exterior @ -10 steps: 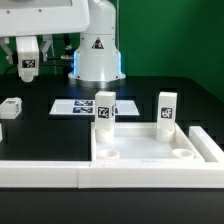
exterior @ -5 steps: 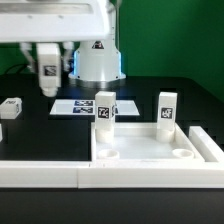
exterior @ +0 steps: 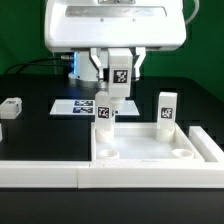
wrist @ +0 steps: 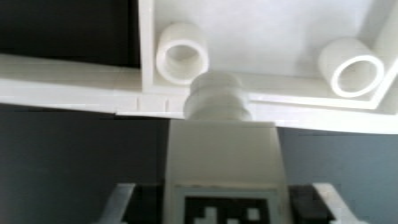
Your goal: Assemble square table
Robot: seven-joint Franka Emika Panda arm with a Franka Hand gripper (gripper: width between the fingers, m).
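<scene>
The square table's white slab (exterior: 150, 150) lies rim up on the black table. Two tagged white legs stand in its far corners, one (exterior: 105, 114) toward the exterior view's left and one (exterior: 166, 110) toward its right. My gripper (exterior: 118, 74) hangs higher up, on the exterior camera's side of the left one, shut on a third leg (exterior: 115, 95) that points down. In the wrist view this held leg (wrist: 222, 140) runs out from between the fingers (wrist: 135, 205) of the gripper (wrist: 226, 205) toward the slab's rim (wrist: 71, 85), with two round sockets (wrist: 183, 55) (wrist: 356, 72) beyond. A fourth leg (exterior: 11, 108) lies loose.
The marker board (exterior: 72, 106) lies flat behind the slab. A long white rail (exterior: 45, 172) runs along the front edge at the exterior view's left. The robot's base (exterior: 85, 62) stands at the back, behind the gripper.
The gripper has carried the leg from the exterior view's far left toward the right and now hangs near the slab's front left corner. Nothing else has moved.
</scene>
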